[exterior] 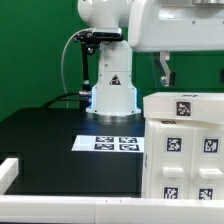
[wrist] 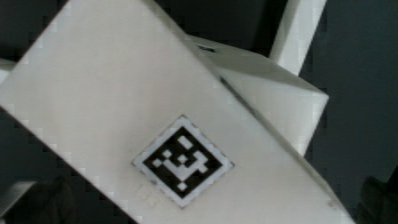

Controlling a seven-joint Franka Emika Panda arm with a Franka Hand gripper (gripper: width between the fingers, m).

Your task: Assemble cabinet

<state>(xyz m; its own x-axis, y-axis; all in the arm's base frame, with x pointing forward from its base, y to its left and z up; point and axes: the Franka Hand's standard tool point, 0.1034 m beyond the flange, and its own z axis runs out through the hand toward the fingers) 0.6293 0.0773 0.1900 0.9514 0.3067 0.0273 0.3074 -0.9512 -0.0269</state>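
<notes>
A black table top (exterior: 45, 135) is seen across the exterior view, backed by a green wall (exterior: 30, 45), and a white rail (exterior: 60, 208) is laid along the near edge with a short arm turned up at the exterior view's left. Toward the middle, the robot's white base (exterior: 112, 92) — marked with a warning triangle — is set on the table, and the marker board (exterior: 112, 143) is laid flat just in front of it. One container can be made out, the closed cabinet. At the exterior view's right the cabinet (exterior: 185, 145) is found, a white boxy stack of tagged panels resting on the table and cut off by the frame edge, so its long axis cannot be judged; its tagged faces are turned toward the camera and upward. Above it the gripper (exterior: 164, 72) is hung from the white arm, one dark finger being visible just over the cabinet's top panel — the jaws are spread to their widest and nothing is held. In the wrist view a white panel (wrist: 160, 120) with one tag is shown tilted, close under the camera.
</notes>
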